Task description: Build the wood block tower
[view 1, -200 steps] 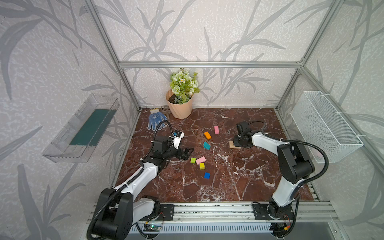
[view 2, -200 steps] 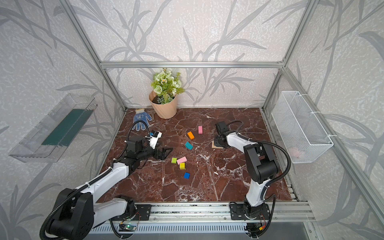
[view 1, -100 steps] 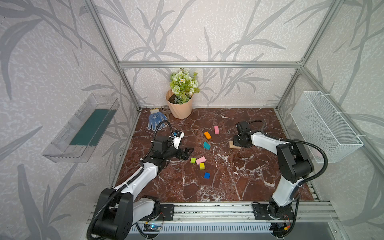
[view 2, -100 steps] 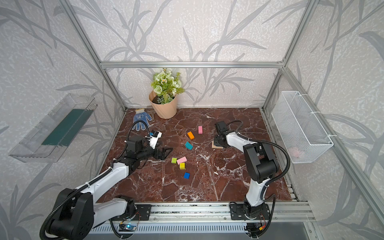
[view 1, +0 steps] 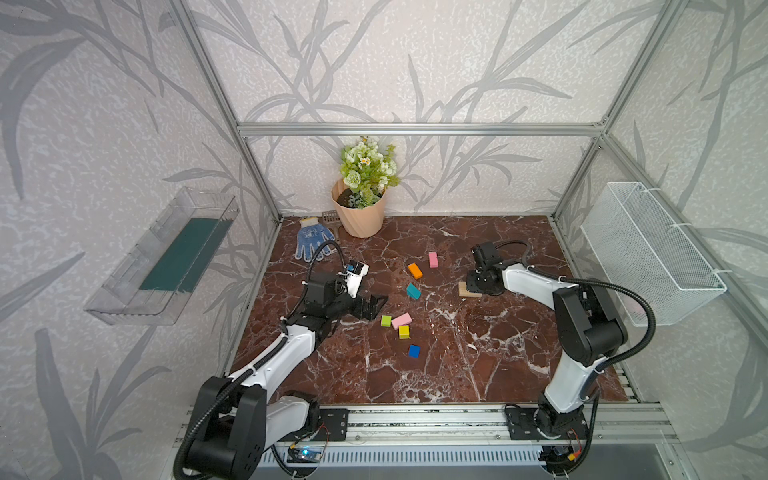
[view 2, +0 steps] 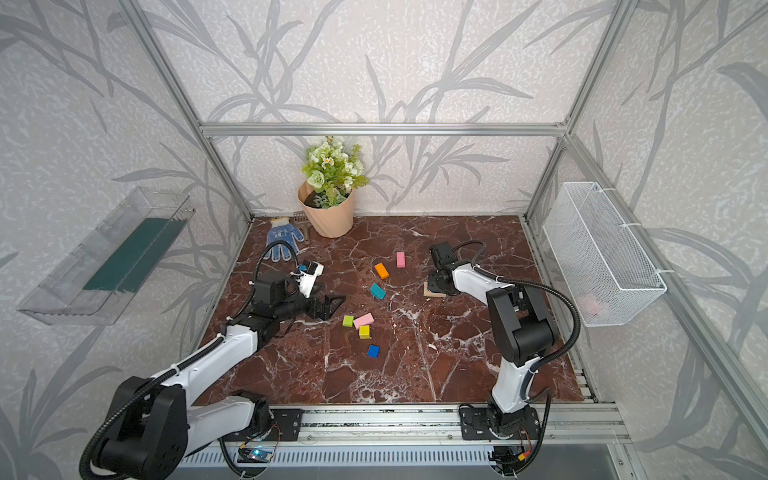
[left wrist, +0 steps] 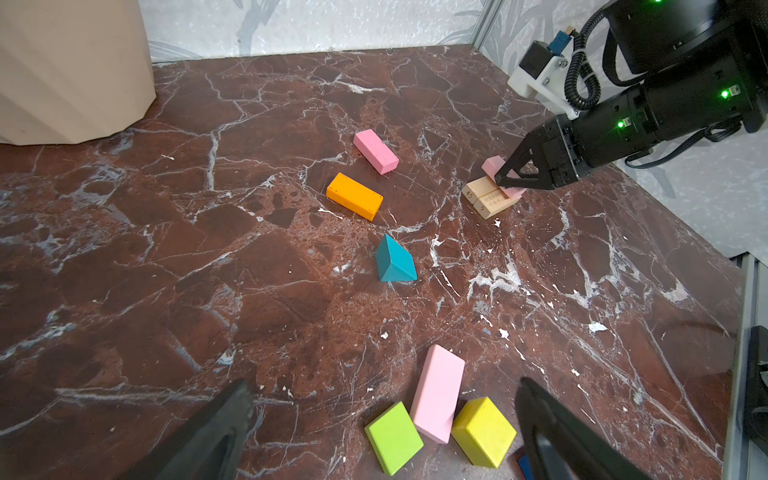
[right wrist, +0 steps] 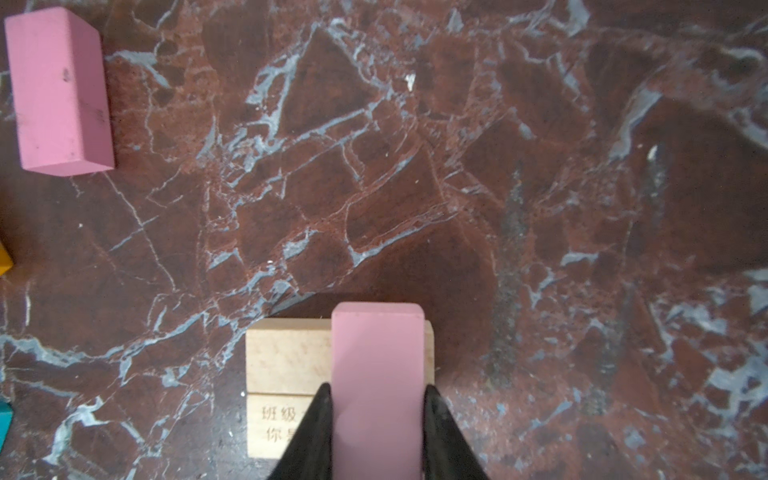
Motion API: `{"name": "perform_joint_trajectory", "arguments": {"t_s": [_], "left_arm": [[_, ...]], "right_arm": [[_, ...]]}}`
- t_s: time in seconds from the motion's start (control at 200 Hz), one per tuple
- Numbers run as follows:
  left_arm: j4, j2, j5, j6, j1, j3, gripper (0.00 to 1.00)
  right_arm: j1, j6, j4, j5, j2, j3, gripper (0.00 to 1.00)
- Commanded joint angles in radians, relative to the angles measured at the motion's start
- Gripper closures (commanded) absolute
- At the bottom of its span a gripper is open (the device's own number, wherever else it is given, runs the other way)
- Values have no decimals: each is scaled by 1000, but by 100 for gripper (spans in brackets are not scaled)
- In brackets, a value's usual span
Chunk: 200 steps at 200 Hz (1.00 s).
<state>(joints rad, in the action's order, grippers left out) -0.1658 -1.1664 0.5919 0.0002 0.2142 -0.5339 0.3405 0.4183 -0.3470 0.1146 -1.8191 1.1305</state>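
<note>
Two plain wood blocks (right wrist: 286, 361) lie side by side on the marble floor, right of centre in both top views (view 1: 466, 289) (view 2: 432, 290). My right gripper (right wrist: 378, 388) is shut on a pink block (right wrist: 376, 353) that lies crosswise over the pair; the left wrist view shows it there too (left wrist: 492, 165). My left gripper (left wrist: 384, 386) is open and empty, just short of a lime cube (left wrist: 394, 436), a pink bar (left wrist: 438, 390) and a yellow cube (left wrist: 484, 432). A blue cube (view 1: 414, 351), a teal block (view 1: 413, 291), an orange bar (view 1: 414, 270) and another pink bar (view 1: 433, 259) lie loose.
A peach flower pot (view 1: 360, 216) and a blue glove (view 1: 313, 243) sit at the back left. A white wire basket (view 1: 648, 253) hangs on the right wall and a clear tray (view 1: 166, 257) on the left wall. The metal rail (view 1: 415, 419) runs along the front edge.
</note>
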Motion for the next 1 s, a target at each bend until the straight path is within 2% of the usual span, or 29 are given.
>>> {"name": "perform_joint_trajectory", "arguments": {"t_s": [0.0, 0.67, 0.82, 0.995], "left_arm": [[-14, 25, -4, 19, 2, 10, 1], [-14, 25, -6, 18, 2, 10, 1], [-14, 25, -6, 19, 2, 11, 1], [-14, 26, -4, 19, 2, 11, 1]], "right_arm": [[5, 7, -22, 16, -6, 11, 70], [6, 11, -21, 20, -1, 2, 60], [6, 11, -23, 20, -2, 3, 61], [9, 14, -26, 26, 4, -3, 66]]}}
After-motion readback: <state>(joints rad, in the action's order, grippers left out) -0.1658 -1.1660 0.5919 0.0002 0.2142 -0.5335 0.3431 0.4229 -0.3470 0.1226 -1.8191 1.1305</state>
